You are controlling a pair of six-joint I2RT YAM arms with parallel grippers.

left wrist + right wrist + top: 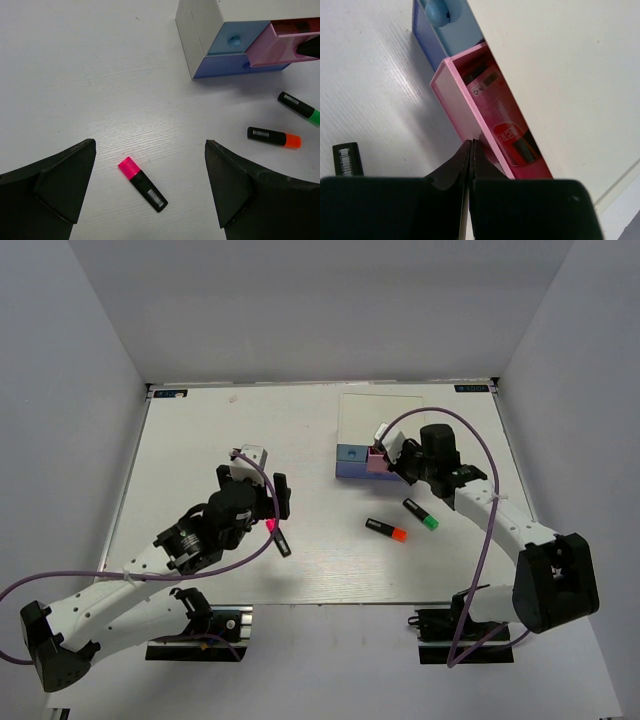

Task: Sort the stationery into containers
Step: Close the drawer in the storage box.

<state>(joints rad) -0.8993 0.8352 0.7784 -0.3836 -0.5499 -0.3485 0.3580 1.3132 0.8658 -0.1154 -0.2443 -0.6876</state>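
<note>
A pink-ended black marker point(142, 184) lies flat on the table, below and between the wide-apart fingers of my open left gripper point(150, 144), which hovers over it empty. An orange-ended marker point(386, 529) and a green-ended marker point(421, 514) lie in front of the white organiser point(380, 425). Its pink drawer point(470, 110) is pulled out, with a pink cylinder point(507, 131) lying inside. My right gripper point(471, 143) is shut, its tips against the pink drawer's front. The blue drawer point(234, 41) and the lavender drawer point(235, 67) are closed.
The organiser stands at the back right of the white table point(200, 440). Grey walls close in the table on three sides. The right arm point(500, 525) reaches in from the right, its purple cable looping above it.
</note>
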